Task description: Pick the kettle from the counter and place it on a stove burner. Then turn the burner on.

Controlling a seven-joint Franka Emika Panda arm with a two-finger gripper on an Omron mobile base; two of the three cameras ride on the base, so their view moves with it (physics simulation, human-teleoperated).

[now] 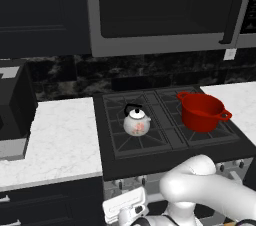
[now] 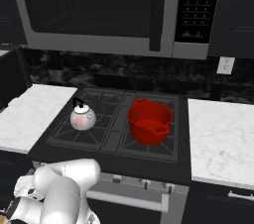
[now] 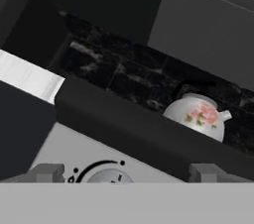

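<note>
Dark kitchen, white worktop [image 1: 65, 140] either side of black cooktop. Left base: kettle [image 1: 136, 122] upright on front-left burner [image 1: 140, 137], red pot [image 1: 202, 112] on the right grate. Right base: same layout. Hand view: hand [image 3: 124, 174] fingers wide apart, nothing held, low before a stove knob [image 3: 103, 176]; kettle above.

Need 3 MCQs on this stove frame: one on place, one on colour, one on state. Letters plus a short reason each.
1. Where does the kettle stand?
A. on the front-left burner
B. on the counter
C. inside the pot

2. What colour is the pot?
A. blue
B. red
C. white

3. How is the gripper?
A. shut on the kettle
B. shut on a knob
C. open, holding nothing

Answers:
1 A: both base views show it on the front-left grate.
2 B: the two-handled pot on the right burners is red.
3 C: in the hand view the fingertips stand wide apart by a stove knob, nothing between them.
</note>
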